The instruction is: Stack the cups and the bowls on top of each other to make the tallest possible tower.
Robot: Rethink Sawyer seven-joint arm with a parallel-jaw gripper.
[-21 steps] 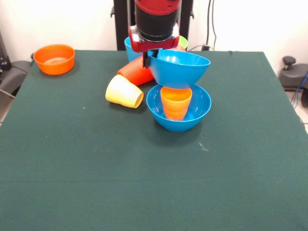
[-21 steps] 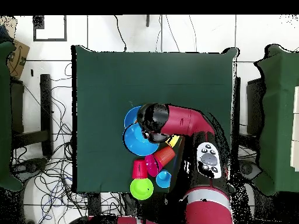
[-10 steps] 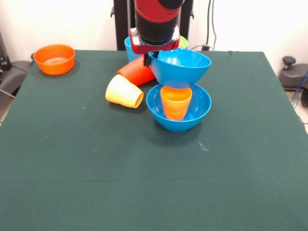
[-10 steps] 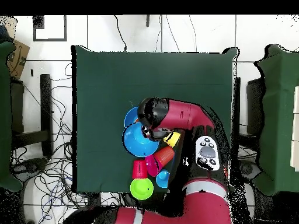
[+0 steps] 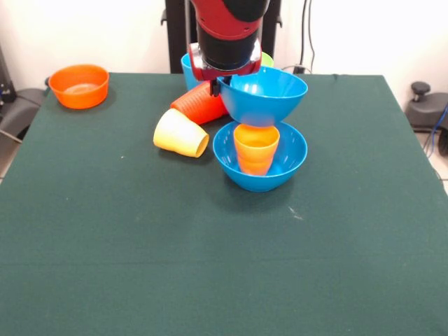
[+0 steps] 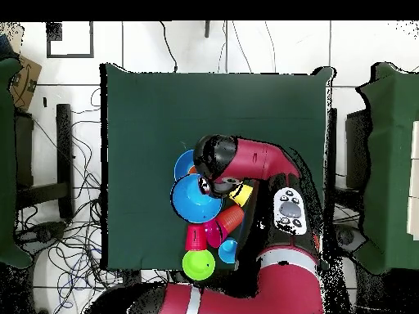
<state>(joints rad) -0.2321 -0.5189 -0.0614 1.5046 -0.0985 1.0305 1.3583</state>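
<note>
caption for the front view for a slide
Pincer holds a blue bowl above the orange cup in a second blue bowl.

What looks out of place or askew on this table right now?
Two tapered plastic cups lie tipped on their sides: the pale yellow cup and the red-orange cup behind it. The bright blue plastic bowl held at its rim by the gripper hangs tilted above the upright orange cup.

- A cup [image 5: 255, 148] stands upright inside a bowl [image 5: 288, 158] near the middle of the counter [image 5: 210, 266].
- A second bowl [image 5: 263, 96] hangs in the air just above this cup, held at its rim by the claw [image 5: 214, 81].
- At 9 o'clock of the lower bowl, a tipped cup [image 5: 180, 133] lies on its side.
- At 12 o'clock of the tipped cup lies another cup [image 5: 199, 103].
- A small bowl [image 5: 79, 85] sits well apart at the counter's 10 o'clock corner.
</note>
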